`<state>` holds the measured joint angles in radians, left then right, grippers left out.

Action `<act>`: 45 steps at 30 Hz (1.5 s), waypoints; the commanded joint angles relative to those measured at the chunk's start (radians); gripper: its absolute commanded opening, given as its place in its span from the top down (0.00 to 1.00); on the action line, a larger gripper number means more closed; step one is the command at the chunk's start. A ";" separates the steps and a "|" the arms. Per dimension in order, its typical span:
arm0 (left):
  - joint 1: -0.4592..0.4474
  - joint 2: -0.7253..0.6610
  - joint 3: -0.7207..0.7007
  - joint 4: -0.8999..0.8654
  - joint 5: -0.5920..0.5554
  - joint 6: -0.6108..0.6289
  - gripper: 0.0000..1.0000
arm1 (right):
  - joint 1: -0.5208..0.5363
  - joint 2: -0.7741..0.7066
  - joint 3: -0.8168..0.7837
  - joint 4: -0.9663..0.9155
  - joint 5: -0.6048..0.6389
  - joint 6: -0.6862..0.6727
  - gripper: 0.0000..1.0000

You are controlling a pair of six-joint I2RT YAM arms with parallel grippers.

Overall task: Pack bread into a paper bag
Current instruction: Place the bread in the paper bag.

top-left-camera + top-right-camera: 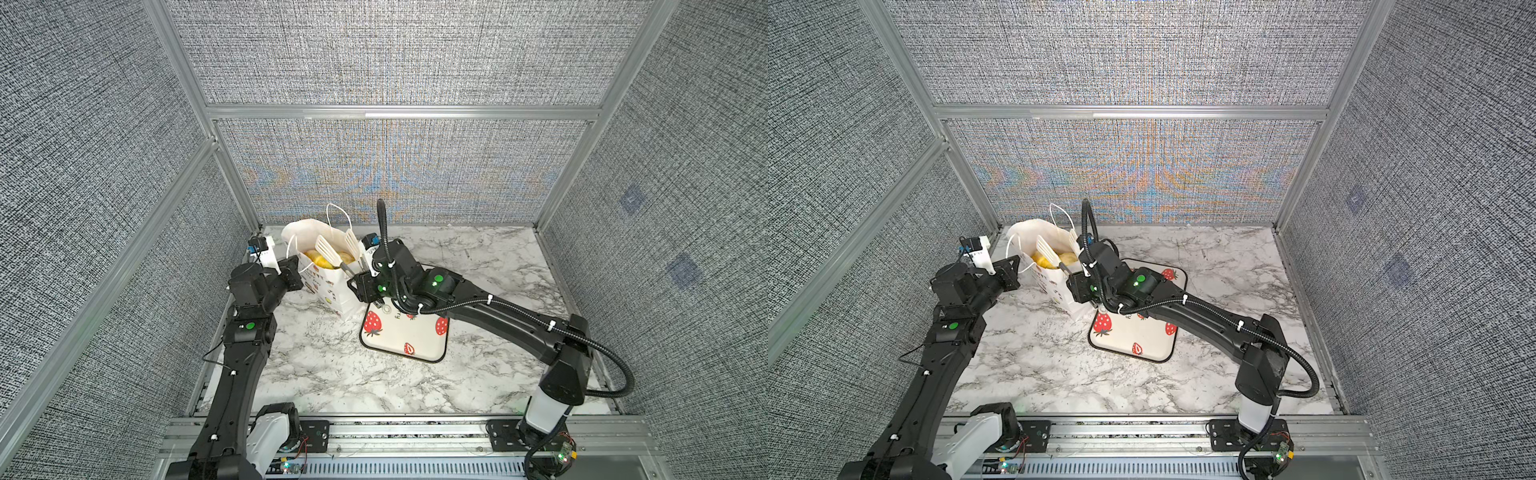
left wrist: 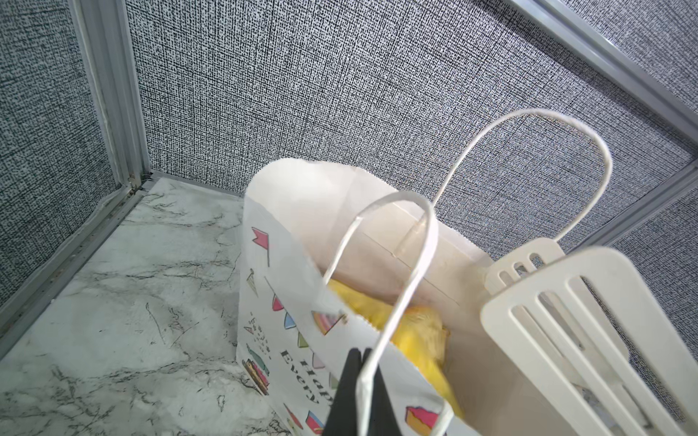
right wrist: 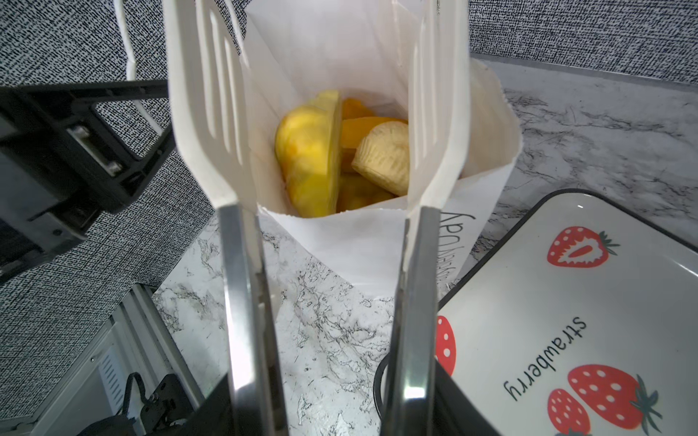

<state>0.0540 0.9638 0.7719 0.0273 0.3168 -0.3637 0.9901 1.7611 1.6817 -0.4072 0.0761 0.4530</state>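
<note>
1. Right gripper [image 1: 363, 286] grasps white slotted tongs with steel arms [image 3: 206, 113], blades spread and empty over the tall white paper bag [image 3: 359, 234].
2. Left gripper [image 2: 362, 362] is closed tight, pinching its thin cord handle [image 2: 431, 234].
3. Golden bread [image 3: 309, 158] lies inside the bag, near the marble worktop [image 1: 332, 374]'s back-left corner; best lift the tongs straight up, clear of the rim.

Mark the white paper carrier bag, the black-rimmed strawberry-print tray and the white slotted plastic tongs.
white paper carrier bag [image 1: 332, 291]: in a top view, printed front wall
strawberry-print tray [image 1: 397, 334]: in a top view, bare white floor
white slotted tongs [image 3: 185, 113]: right wrist view, one blade's solid edge
</note>
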 commanded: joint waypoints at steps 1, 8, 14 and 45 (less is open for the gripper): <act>0.001 0.003 -0.001 0.011 0.010 0.009 1.00 | 0.001 -0.015 0.008 0.031 0.005 0.001 0.43; 0.001 0.006 0.001 0.009 0.011 0.010 1.00 | 0.001 -0.049 0.003 0.033 0.004 -0.013 0.43; 0.000 0.000 -0.003 0.018 0.019 0.009 1.00 | 0.001 -0.103 0.000 0.032 0.008 -0.029 0.44; -0.003 -0.051 -0.041 0.114 0.095 0.003 0.14 | -0.169 -0.597 -0.465 -0.052 0.189 0.004 0.44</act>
<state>0.0532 0.9192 0.7322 0.1101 0.4023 -0.3706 0.8368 1.1950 1.2381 -0.4381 0.2379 0.4389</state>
